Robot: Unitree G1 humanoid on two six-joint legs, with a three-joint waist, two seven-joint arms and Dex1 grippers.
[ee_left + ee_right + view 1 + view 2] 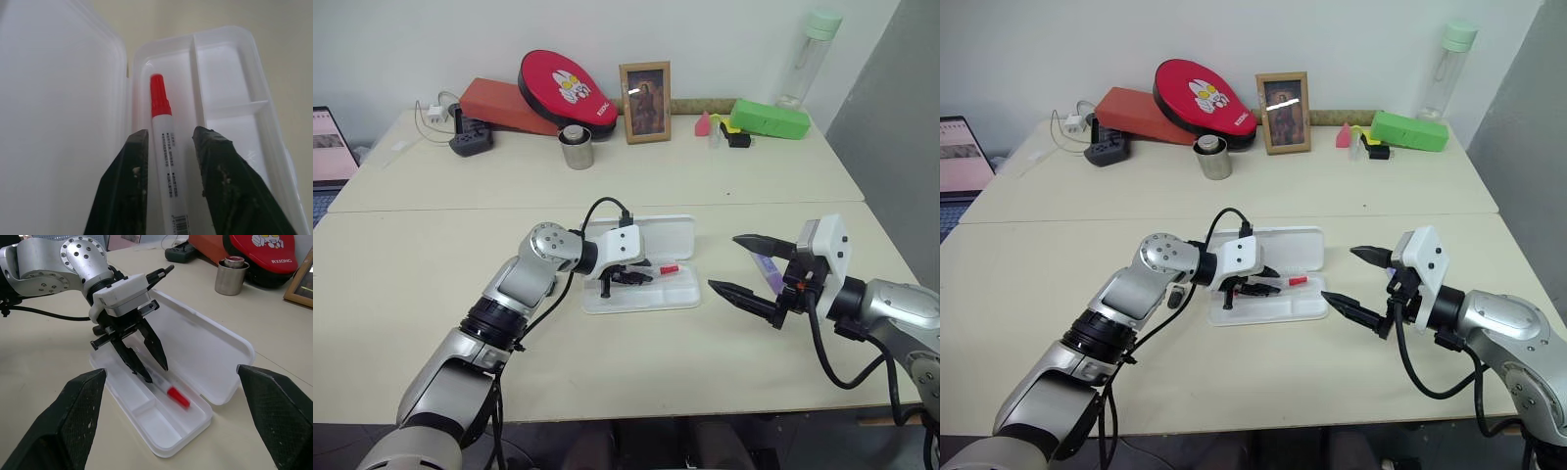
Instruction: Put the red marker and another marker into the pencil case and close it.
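Observation:
The pencil case (688, 297) lies open in the middle of the table, its lid (656, 235) folded flat behind the tray. The red marker (165, 147) rests in the tray's long compartment, red cap (669, 267) toward the right. My left gripper (641, 276) reaches down into the tray, open, one finger on each side of the marker's barrel with a small gap on both sides. To the right of the case, above the table, my right gripper (724, 261) is spread wide open and holds nothing. The purple marker (766, 266) lies on the table just behind its fingers.
Along the table's far edge stand a steel cup (577, 147), a picture frame (645, 102), a red paddle case (566, 88) on an orange box, a green box (769, 117) and a bottle (808, 59). A laptop (328, 147) sits at the far left.

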